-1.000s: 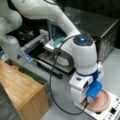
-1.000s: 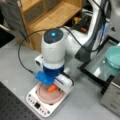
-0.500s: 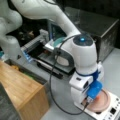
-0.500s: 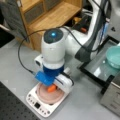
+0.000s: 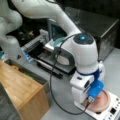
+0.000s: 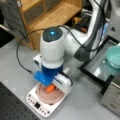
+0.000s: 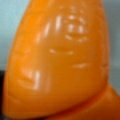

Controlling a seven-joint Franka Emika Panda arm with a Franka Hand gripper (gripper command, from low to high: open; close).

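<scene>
An orange carrot-shaped object (image 7: 57,60) fills the wrist view, very close to the camera. In both front views it lies on a pinkish round plate (image 6: 51,97) (image 5: 106,101) that sits on a white kitchen scale (image 6: 37,105) (image 5: 113,112). My gripper (image 6: 52,86) (image 5: 96,98) is lowered straight onto the plate, right at the orange object (image 6: 50,88) (image 5: 100,96). The white wrist and its blue camera mount hide the fingers.
A wooden shelf unit (image 6: 50,15) stands behind the arm, and a wooden box (image 5: 20,92) lies at a front view's left. A black tray (image 6: 100,67) holds a teal bowl (image 6: 113,56). A black cable (image 5: 52,85) loops down beside the wrist.
</scene>
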